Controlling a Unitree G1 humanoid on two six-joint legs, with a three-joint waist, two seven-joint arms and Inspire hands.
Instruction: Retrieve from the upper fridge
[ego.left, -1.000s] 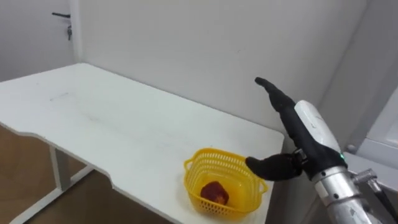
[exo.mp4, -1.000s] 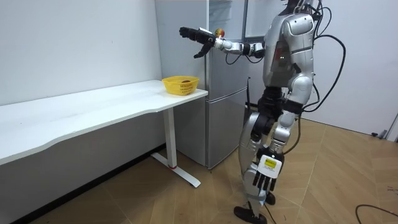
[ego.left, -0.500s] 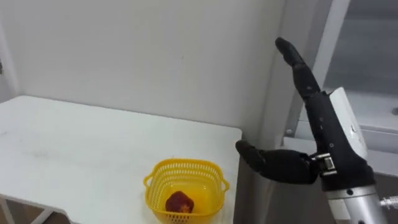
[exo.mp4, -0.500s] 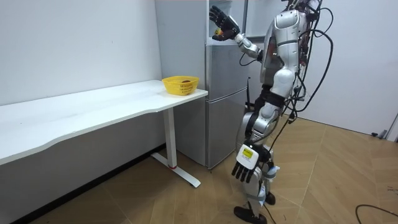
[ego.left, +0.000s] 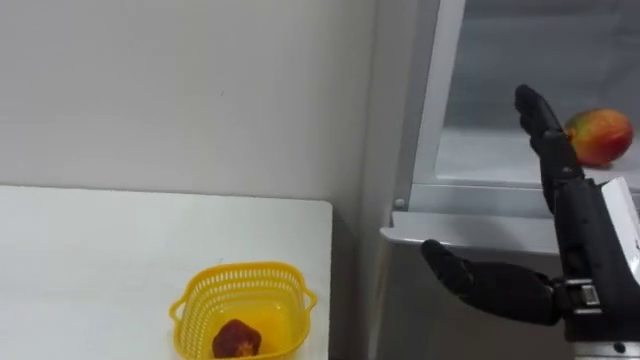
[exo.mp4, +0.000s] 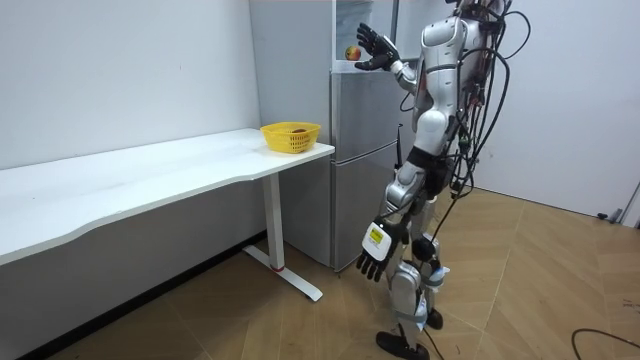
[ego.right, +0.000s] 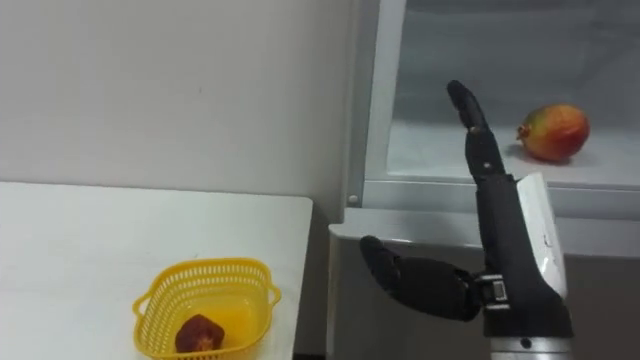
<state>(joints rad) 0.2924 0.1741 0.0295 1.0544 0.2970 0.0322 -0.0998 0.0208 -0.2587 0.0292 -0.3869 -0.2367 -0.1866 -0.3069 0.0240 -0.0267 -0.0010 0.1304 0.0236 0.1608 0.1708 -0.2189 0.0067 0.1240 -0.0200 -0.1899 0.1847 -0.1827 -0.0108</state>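
Note:
A red and yellow mango (ego.left: 600, 137) lies on the white shelf (ego.right: 450, 160) of the open upper fridge compartment. My right hand (ego.left: 572, 235) is raised in front of that shelf, open, with straight fingers pointing up and the thumb spread to the left. Its fingertips stand just left of the mango, apart from it. In the room view I stand facing the grey fridge (exo.mp4: 360, 170), right hand (exo.mp4: 375, 50) up beside the mango (exo.mp4: 352, 52). My left hand (exo.mp4: 373, 262) hangs open by my leg.
A yellow basket (ego.left: 200, 292) with a red fruit (ego.left: 237, 340) in it sits at the corner of the white table (ego.left: 100, 260), left of the fridge. The fridge's white frame post (ego.left: 425, 100) stands between the wall and the shelf.
I have turned from the table toward the fridge, so the eye view swung right. My right hand rose from above the basket to the upper shelf, where the mango now shows.

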